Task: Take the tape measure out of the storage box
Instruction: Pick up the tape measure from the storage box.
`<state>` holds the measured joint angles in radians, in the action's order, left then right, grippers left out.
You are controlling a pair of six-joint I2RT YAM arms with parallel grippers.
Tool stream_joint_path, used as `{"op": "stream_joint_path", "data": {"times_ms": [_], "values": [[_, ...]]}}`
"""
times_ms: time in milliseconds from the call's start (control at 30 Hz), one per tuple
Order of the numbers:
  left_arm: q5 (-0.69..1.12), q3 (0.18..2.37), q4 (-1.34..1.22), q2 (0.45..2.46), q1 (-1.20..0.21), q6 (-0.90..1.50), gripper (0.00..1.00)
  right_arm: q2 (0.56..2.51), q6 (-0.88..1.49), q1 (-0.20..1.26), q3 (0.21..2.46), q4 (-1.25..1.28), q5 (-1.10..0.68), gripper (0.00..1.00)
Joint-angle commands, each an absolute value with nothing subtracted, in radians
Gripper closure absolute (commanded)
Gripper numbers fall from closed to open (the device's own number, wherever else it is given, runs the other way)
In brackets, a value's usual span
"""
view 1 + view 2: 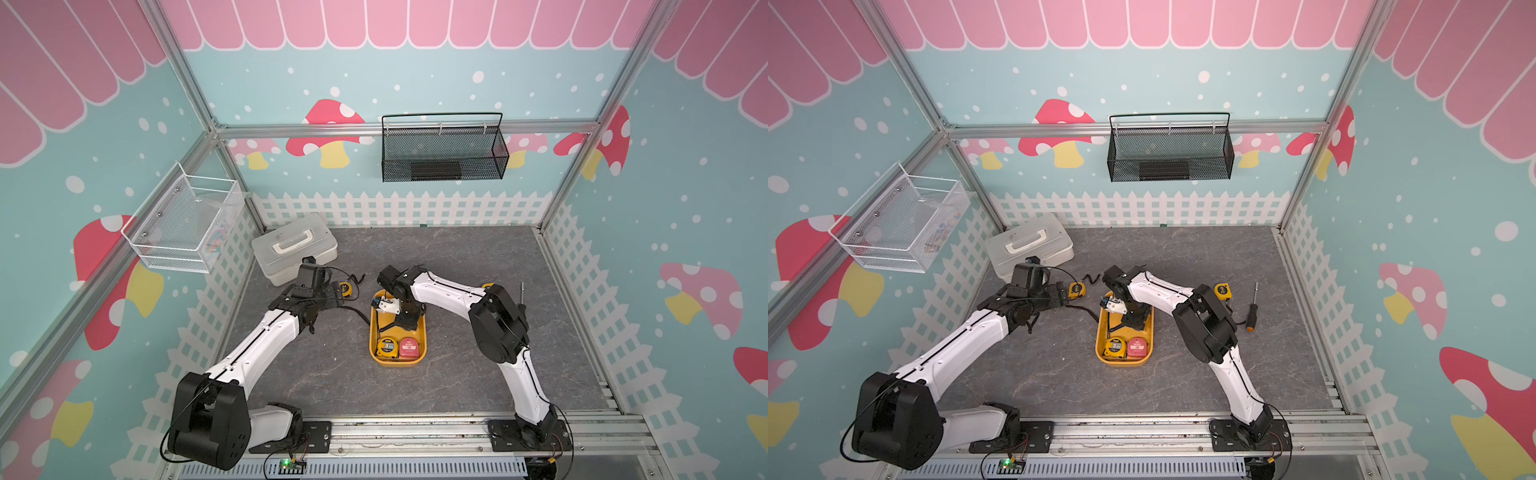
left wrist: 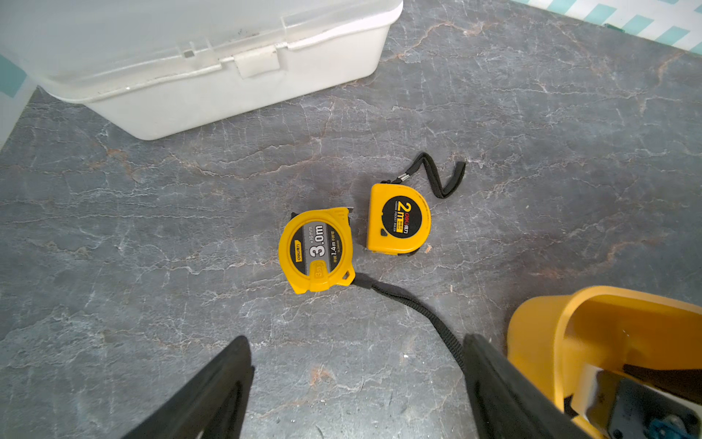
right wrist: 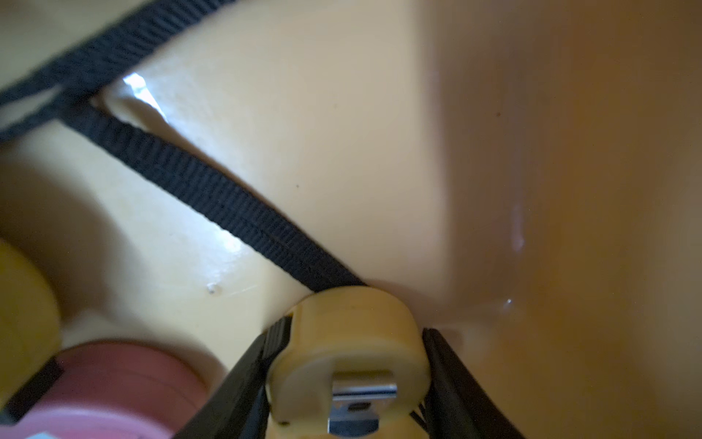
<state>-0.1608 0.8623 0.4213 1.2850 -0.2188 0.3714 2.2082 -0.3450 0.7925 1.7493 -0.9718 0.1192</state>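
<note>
The yellow-orange storage box [image 1: 423, 332] [image 1: 1150, 332] lies mid-table. My right gripper [image 3: 355, 327] is down inside its far end, shut on a yellow tape measure [image 3: 349, 342] with a finger against each side. Its black strap [image 3: 212, 194] trails across the box floor. From above, the right gripper [image 1: 405, 320] hides that tape measure. Another yellow tape measure [image 1: 387, 347] and a red one [image 1: 409, 348] lie at the box's near end. My left gripper [image 2: 357, 340] hangs open and empty over the table left of the box.
Two yellow tape measures [image 2: 317, 251] [image 2: 399, 220] lie on the table ahead of the left gripper, near the white-grey lidded case [image 2: 228, 76]. Right of the box lie another tape measure [image 1: 1223, 289] and a screwdriver [image 1: 1252, 309]. A black mesh basket [image 1: 444, 149] hangs on the back wall.
</note>
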Motion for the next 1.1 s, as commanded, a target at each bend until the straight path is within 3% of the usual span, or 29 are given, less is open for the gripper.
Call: {"op": "stream_joint_path", "data": {"times_ms": [0,1067], "values": [[-0.159,0.858,0.413,1.283,-0.212,0.387,0.12,2.216,-0.335,0.788,1.756,-0.994,0.106,0.50],[-0.149,0.884,0.428,1.318,-0.212,0.385,0.12,2.090,-0.310,0.740,1.857,-0.984,0.028,0.57]]}}
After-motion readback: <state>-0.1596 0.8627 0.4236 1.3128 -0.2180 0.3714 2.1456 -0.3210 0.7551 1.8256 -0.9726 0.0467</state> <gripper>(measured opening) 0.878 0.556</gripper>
